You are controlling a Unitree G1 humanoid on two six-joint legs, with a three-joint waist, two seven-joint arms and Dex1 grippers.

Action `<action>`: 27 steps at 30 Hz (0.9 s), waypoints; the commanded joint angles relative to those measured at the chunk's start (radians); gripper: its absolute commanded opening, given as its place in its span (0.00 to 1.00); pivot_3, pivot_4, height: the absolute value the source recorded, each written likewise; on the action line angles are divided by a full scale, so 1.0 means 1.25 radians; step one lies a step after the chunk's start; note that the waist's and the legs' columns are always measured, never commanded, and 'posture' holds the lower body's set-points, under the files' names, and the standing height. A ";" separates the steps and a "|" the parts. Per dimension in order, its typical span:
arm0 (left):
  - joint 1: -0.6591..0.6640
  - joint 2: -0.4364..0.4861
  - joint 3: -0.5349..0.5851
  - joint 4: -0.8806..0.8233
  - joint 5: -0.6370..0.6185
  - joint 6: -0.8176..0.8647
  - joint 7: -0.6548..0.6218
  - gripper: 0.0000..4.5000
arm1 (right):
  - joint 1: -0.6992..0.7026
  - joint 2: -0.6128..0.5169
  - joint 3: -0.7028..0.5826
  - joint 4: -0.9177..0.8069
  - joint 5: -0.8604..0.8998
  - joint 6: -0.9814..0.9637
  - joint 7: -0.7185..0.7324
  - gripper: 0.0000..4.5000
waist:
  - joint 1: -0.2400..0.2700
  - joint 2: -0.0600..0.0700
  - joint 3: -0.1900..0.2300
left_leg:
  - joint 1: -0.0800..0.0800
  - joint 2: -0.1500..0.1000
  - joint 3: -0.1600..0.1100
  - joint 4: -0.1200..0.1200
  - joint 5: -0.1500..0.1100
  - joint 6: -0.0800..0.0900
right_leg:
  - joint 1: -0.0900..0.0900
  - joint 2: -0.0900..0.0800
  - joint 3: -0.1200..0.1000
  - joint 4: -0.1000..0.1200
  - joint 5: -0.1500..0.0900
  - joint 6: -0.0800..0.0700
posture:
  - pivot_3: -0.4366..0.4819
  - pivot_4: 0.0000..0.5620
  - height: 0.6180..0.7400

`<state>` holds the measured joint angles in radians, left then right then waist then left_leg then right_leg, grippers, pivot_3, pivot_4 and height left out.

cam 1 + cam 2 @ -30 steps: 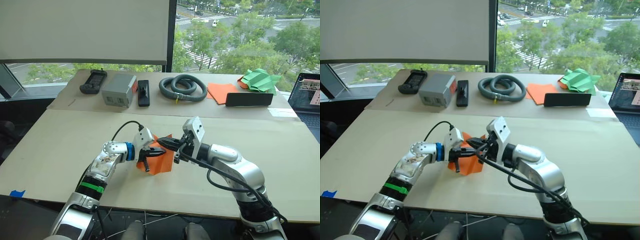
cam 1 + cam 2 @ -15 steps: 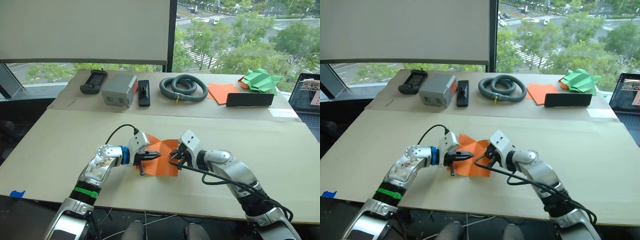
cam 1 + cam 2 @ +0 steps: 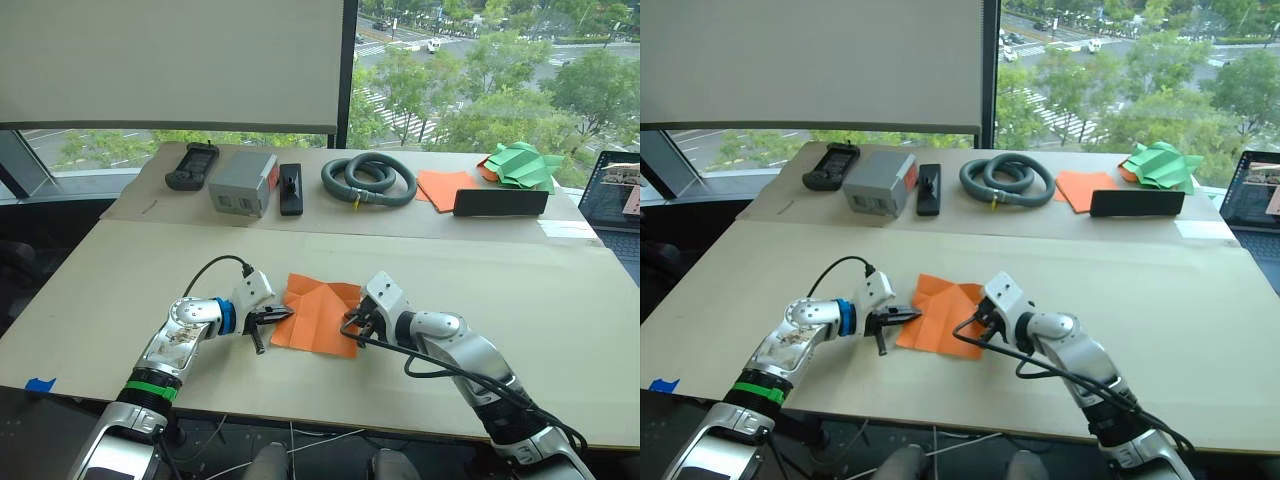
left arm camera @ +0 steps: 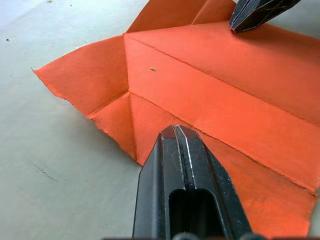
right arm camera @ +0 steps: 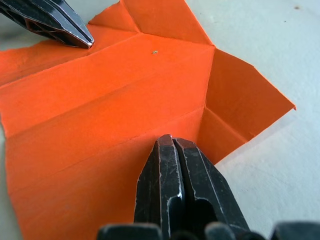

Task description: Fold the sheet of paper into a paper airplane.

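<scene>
The sheet of paper (image 3: pixel 320 312), bright orange and crossed by creases with folded corners, lies spread nearly flat on the near table. My left gripper (image 3: pixel 283 315) is shut, and its tips rest on the sheet's left edge. Across from it my right gripper (image 3: pixel 350 325) is shut too, tips down on the sheet's right edge. In the left wrist view the closed fingers (image 4: pixel 175 150) lie over the paper (image 4: pixel 225 90), and the right gripper's tip (image 4: pixel 255 12) touches its far side. The right wrist view mirrors this, with closed fingers (image 5: pixel 172 165) on the paper (image 5: pixel 110 90).
On the back table stand a black controller (image 3: pixel 189 165), a grey box (image 3: pixel 242 184), a black device (image 3: pixel 292 188), a coiled hose (image 3: pixel 368 180), an orange paper stack (image 3: pixel 442 186), a black bar (image 3: pixel 500 201) and green paper shapes (image 3: pixel 520 162). A laptop (image 3: pixel 620 190) sits far right.
The sheet, partly hidden beneath both grippers a second ago, still lies on the table. Both grippers have lowered and moved apart to its two edges.
</scene>
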<state>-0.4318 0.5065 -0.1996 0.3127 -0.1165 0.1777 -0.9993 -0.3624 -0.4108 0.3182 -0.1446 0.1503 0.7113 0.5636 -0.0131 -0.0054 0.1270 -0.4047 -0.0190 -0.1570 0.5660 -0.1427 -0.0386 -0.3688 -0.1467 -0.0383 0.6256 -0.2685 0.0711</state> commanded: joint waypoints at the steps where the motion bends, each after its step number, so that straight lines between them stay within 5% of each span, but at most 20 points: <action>1: 0.012 -0.006 -0.024 0.000 0.023 0.014 0.002 0.00 | 0.007 0.016 -0.027 0.008 -0.003 -0.035 -0.013 0.01 | 0.000 0.000 0.000 | 0.000 0.000 0.000 0.000 0.000 0.000 | 0.000 0.000 0.000 0.000 0.000 0.000 | 0.48 0.27 0.69; 5: 0.008 -0.020 -0.033 -0.048 0.017 0.025 0.003 0.00 | 0.008 0.071 -0.121 -0.029 0.046 -0.034 -0.052 0.01 | 0.002 0.001 0.001 | -0.002 0.000 0.000 0.000 0.000 0.000 | -0.001 0.000 0.000 0.000 0.002 0.003 | 0.48 0.27 0.69; 12: 0.013 -0.032 -0.055 -0.069 0.027 0.034 0.004 0.00 | 0.018 0.112 -0.172 -0.043 0.046 -0.011 -0.108 0.50 | 0.001 0.001 0.001 | -0.002 0.000 0.000 0.000 0.002 0.003 | -0.001 0.000 0.000 0.000 0.002 0.004 | 0.48 0.27 0.69; 22: 0.011 -0.029 -0.060 -0.070 0.027 0.039 0.001 0.00 | 0.025 0.131 -0.161 -0.039 0.048 -0.012 -0.113 0.50 | 0.000 0.001 0.001 | -0.002 0.000 0.000 0.000 0.000 0.000 | -0.001 0.000 0.000 0.000 0.001 0.002 | 0.48 0.27 0.69; 27: 0.010 -0.024 -0.057 -0.068 0.027 0.040 -0.001 0.00 | 0.026 0.132 -0.142 -0.036 0.041 -0.017 -0.108 0.17 | 0.000 0.001 0.001 | -0.002 0.000 0.000 0.000 0.000 0.001 | -0.001 0.000 0.000 0.000 0.001 0.002 | 0.48 0.27 0.69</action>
<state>-0.4269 0.4659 -0.2583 0.2284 -0.1020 0.2189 -0.9945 -0.3226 -0.2477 0.1457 -0.1585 0.1996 0.7145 0.4281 -0.0135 -0.0044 0.1286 -0.4068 -0.0193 -0.1572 0.5658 -0.1422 -0.0379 -0.3703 -0.1465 -0.0383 0.6259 -0.2670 0.0740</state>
